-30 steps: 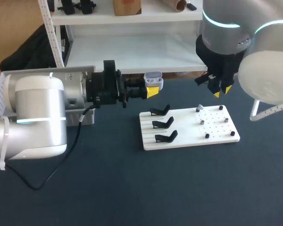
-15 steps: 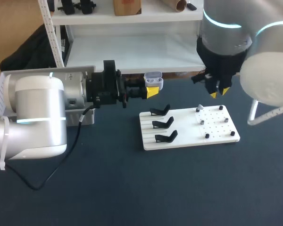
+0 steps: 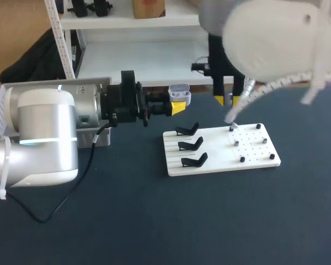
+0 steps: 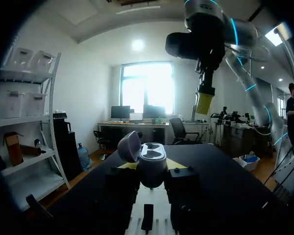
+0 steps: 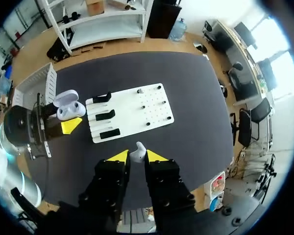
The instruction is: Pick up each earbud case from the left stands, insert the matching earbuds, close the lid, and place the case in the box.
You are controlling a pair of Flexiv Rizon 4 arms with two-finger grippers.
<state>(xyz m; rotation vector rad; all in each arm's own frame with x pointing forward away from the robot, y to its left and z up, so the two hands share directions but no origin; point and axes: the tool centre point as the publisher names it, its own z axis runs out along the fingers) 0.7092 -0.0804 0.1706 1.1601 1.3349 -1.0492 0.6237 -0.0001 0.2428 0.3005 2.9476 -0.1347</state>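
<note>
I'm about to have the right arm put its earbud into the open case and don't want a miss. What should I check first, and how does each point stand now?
1. Earbud case gripped by the left gripper: ok, a finger on each side.
2. Lid open: ok, tilted back.
3. Earbud in the right gripper: ok, pinched between the fingers.
4. Sockets free: cannot tell; they look dark, probably empty.
5. Right gripper lined up over the case: not ok, it hangs off to one side, nearer the white board.
</note>
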